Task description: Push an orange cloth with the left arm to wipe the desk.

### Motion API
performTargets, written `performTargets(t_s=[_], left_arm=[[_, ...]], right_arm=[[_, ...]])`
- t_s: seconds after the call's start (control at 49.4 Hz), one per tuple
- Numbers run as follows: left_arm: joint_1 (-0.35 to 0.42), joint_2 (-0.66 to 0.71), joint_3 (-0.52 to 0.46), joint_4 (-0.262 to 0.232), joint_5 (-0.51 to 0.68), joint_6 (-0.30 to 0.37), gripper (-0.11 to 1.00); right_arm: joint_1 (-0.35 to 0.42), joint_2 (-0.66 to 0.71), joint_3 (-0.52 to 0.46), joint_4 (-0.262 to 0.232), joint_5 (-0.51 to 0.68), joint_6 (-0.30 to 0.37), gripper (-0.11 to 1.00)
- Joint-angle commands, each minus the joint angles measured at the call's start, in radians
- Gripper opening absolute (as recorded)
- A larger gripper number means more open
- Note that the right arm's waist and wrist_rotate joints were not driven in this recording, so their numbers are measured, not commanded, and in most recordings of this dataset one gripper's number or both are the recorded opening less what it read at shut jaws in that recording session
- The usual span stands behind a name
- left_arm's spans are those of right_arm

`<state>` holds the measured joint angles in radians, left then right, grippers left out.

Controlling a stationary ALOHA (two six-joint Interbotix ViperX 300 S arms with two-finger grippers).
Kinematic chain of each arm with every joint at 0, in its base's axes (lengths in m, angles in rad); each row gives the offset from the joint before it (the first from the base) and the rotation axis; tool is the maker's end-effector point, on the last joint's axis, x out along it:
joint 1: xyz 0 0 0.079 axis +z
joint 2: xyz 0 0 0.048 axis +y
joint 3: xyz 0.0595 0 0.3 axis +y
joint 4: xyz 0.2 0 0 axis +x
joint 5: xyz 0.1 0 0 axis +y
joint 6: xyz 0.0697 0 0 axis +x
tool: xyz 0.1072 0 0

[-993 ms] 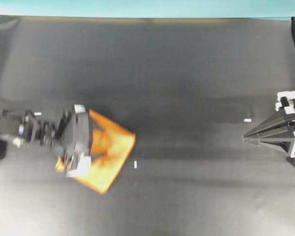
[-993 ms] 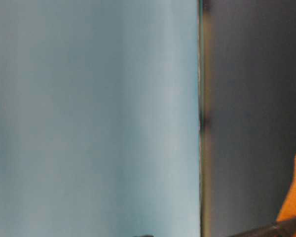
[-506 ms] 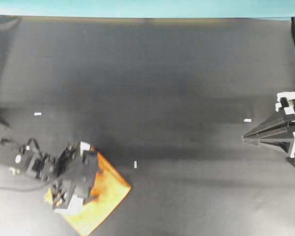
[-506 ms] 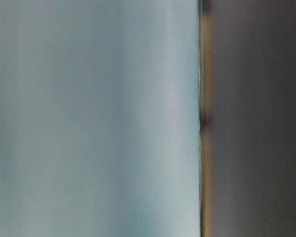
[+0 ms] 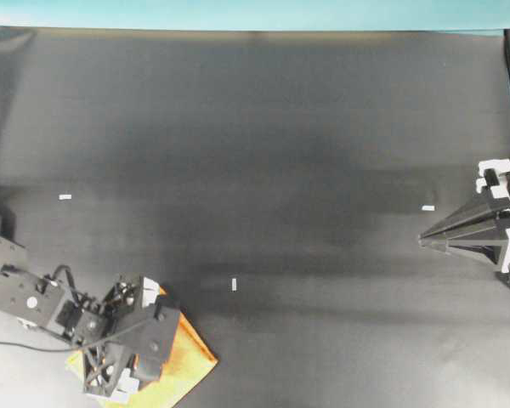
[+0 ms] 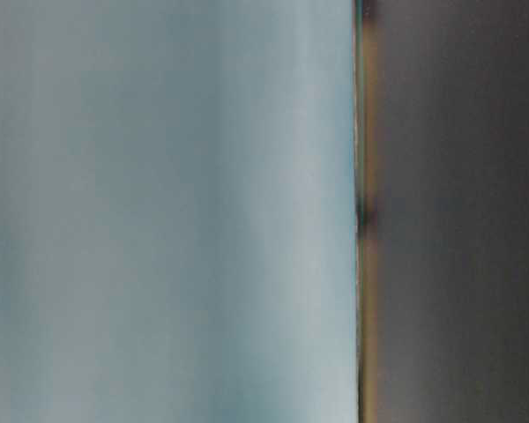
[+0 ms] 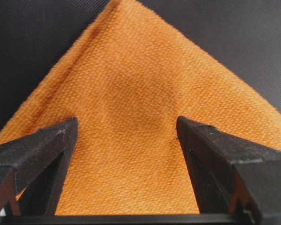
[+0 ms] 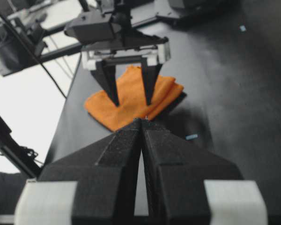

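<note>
The orange cloth (image 5: 191,367) lies on the black desk (image 5: 280,127) at the front left corner, mostly under my left arm. My left gripper (image 5: 161,344) is open, and both fingertips rest on the cloth. In the left wrist view the cloth (image 7: 131,70) fills the space between the spread fingers of the left gripper (image 7: 126,124). The right wrist view shows the left gripper (image 8: 129,101) standing on the cloth (image 8: 165,91) from across the desk. My right gripper (image 5: 423,239) is shut and empty at the right edge; it also shows in its own wrist view (image 8: 141,121).
A teal strip (image 5: 238,13) runs along the desk's far edge. Small white tape marks (image 5: 234,284) sit mid-desk. The cloth lies close to the front edge. The table-level view is blurred and shows only a pale wall and dark desk.
My left gripper has slid the cloth toward the front edge and slightly left, from mid-left to the front left corner. The right arm has not moved.
</note>
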<state>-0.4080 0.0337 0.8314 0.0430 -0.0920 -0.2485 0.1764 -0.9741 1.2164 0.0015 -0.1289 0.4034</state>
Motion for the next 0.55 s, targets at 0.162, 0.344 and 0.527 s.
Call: performTargets(t_s=[0.162, 0.344, 0.527], left_arm=[[-0.048, -0.012, -0.025, 0.003, 0.002, 0.002, 0.8], [-0.077, -0.011, -0.028, 0.002, 0.002, -0.002, 0.8], [-0.115, -0.008, -0.032, 0.003, 0.002, -0.008, 0.8]], right_arm=[[0.002, 0.006, -0.005, 0.0, -0.011, 0.002, 0.0], [0.002, 0.006, -0.005, 0.0, -0.011, 0.002, 0.0], [0.0, 0.006, -0.005, 0.0, -0.012, 0.0, 0.0]])
